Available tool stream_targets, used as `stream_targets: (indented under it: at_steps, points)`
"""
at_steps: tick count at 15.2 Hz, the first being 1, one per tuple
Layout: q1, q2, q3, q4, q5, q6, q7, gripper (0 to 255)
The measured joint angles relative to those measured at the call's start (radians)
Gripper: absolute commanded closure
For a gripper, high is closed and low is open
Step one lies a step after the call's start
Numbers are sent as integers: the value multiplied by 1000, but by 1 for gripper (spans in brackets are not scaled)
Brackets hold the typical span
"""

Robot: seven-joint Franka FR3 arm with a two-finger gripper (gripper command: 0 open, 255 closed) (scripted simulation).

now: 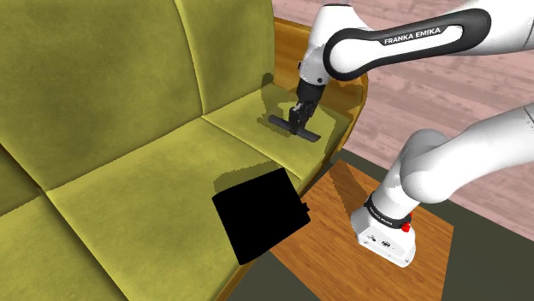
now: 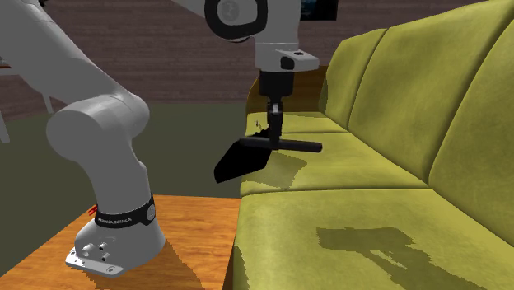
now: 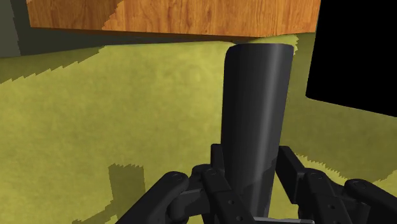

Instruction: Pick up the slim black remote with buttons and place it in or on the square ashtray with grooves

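Wrist view: end effector (image 3: 254,194) clamped on remote (image 3: 256,114), apparently lifted off sofa (image 3: 95,121); ashtray (image 1: 261,214) at seat's front edge, placing left.

There is 1 remote (image 1: 311,135), 1 square ashtray (image 1: 261,214), 1 sofa (image 1: 111,128) and 1 arm (image 1: 402,43).

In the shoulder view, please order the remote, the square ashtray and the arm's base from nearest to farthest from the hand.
1. Black remote, clasped in the hand.
2. Black square ashtray, at the front edge of the sofa seat.
3. Arm's base, on the wooden stand, lower right.
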Motion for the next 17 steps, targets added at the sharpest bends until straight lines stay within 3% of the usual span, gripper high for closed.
stream_targets:
  at_steps: [10, 17]
  points:
    - [144, -24, 216, -19, 137, 23, 257, 255]
    - [223, 47, 375, 45, 209, 59, 442, 255]
